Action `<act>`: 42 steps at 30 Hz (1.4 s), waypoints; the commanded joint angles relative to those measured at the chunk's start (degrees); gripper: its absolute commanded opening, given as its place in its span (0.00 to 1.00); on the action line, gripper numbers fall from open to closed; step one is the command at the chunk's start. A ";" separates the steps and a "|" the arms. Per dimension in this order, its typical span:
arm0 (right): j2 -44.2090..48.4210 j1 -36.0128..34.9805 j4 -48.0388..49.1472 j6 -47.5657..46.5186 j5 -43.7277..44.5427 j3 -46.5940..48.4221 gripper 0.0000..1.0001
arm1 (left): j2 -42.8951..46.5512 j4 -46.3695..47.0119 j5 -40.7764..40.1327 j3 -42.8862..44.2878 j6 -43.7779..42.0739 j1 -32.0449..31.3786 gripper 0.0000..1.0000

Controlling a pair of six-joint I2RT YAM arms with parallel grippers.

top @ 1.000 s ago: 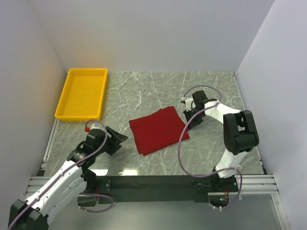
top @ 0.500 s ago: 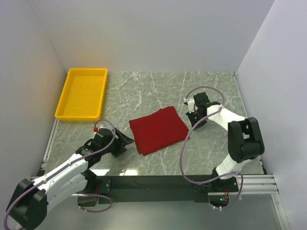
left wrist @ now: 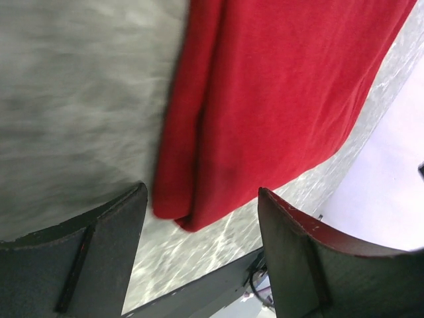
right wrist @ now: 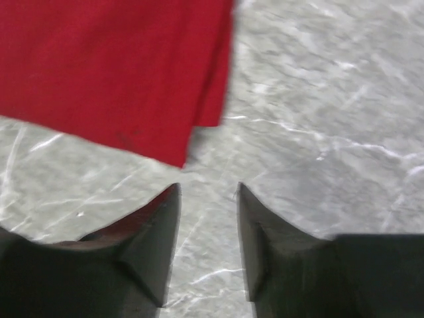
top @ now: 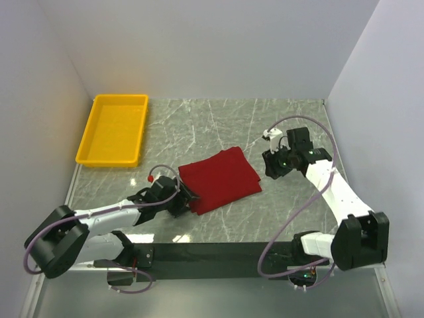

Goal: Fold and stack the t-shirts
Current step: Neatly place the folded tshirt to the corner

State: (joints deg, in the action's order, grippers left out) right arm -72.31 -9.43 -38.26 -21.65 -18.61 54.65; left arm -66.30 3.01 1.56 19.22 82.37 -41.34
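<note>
The dark red t-shirt (top: 218, 179) lies folded into a rough square on the marble table. My left gripper (top: 188, 200) is open and low at the shirt's near-left corner. In the left wrist view that folded corner (left wrist: 189, 212) lies just ahead of the gap between the open jaws (left wrist: 202, 199). My right gripper (top: 272, 165) hovers just right of the shirt's right corner, open a little and empty. In the right wrist view the shirt's edge (right wrist: 106, 66) is ahead and to the left of the fingertips (right wrist: 209, 189). No neck label shows.
A yellow tray (top: 114, 128) stands at the back left of the table. White walls close in the back and both sides. A black rail (top: 212, 252) runs along the near edge by the arm bases.
My left arm has stretched right, bringing its gripper up to the shirt's near-left corner. My right gripper has lifted and shifted slightly right, and its elbow has swung out right. The shirt has not moved.
</note>
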 commanded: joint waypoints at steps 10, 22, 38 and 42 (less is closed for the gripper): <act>-10.03 3.10 6.61 8.98 -14.96 -2.10 0.68 | 4.59 -20.13 -16.85 8.90 0.51 -5.85 0.80; -27.25 1.70 8.30 15.76 -13.47 5.46 0.76 | 22.88 -29.89 -19.40 6.97 2.09 -5.85 0.82; -32.89 -3.49 5.57 17.52 -13.29 4.58 0.54 | 29.03 -33.76 -20.81 8.64 3.59 -5.94 0.82; -33.59 -2.44 4.07 16.82 -15.40 7.13 0.14 | 30.18 -35.08 -20.99 9.08 3.85 -5.85 0.81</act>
State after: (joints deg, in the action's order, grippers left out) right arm -104.14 -12.36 -31.48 -4.38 -34.33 60.16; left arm -37.26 -29.61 -17.50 26.09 84.71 -46.98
